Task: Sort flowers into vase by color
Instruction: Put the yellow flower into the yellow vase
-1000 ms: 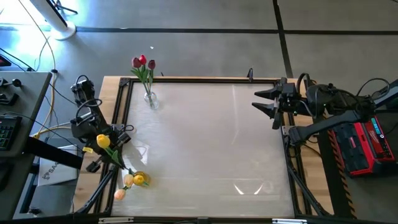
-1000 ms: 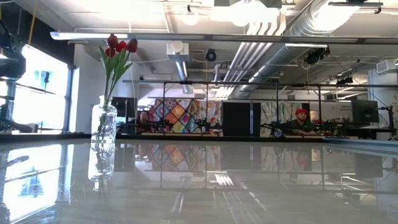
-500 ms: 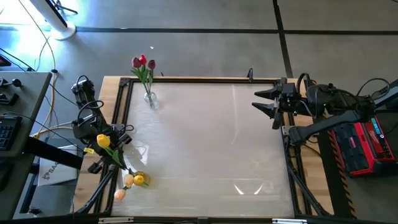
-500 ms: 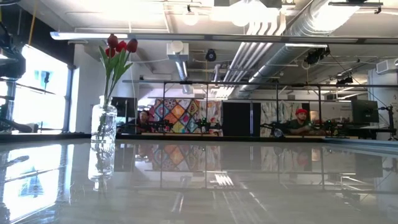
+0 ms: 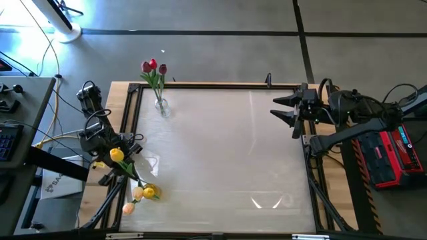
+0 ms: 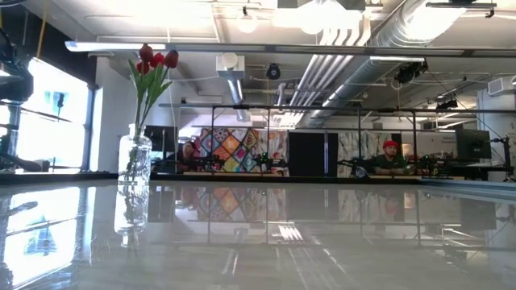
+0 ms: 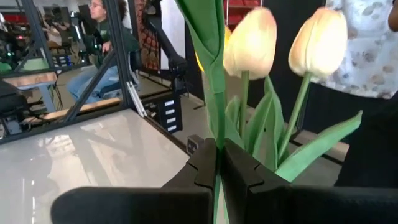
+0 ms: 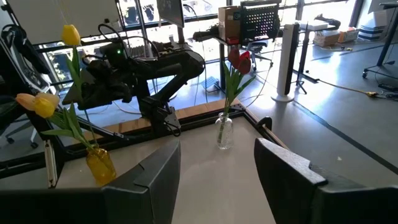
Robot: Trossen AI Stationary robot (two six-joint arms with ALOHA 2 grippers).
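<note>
My left gripper (image 5: 124, 151) is at the table's left edge, shut on a yellow tulip (image 5: 117, 155) that stands upright, its head (image 8: 70, 34) on top. Just nearer stands a yellow vase (image 5: 151, 192) holding one yellow and two cream tulips (image 7: 252, 40). A clear vase (image 5: 161, 107) with three red and maroon tulips (image 5: 153, 66) stands at the far left; it also shows in the low view (image 6: 134, 165). My right gripper (image 5: 283, 113) is open and empty at the right edge, above the table. My left gripper pinches the yellow tulip's green stem (image 7: 216, 134) between its two fingers, below a long leaf. The fingers come level from the table's left side and lie across the stem. The tulip stands upright and is lifted; its lower end is hidden by the gripper.
A dark metal frame (image 5: 220, 85) runs round the glossy tabletop. The wide middle of the table (image 5: 227, 153) holds nothing. People sit in the room beyond the table. A red and black case (image 5: 393, 157) sits off the right edge.
My left gripper has gone a little toward the table's right and near edges, toward the yellow vase, carrying the yellow tulip upright with it.
</note>
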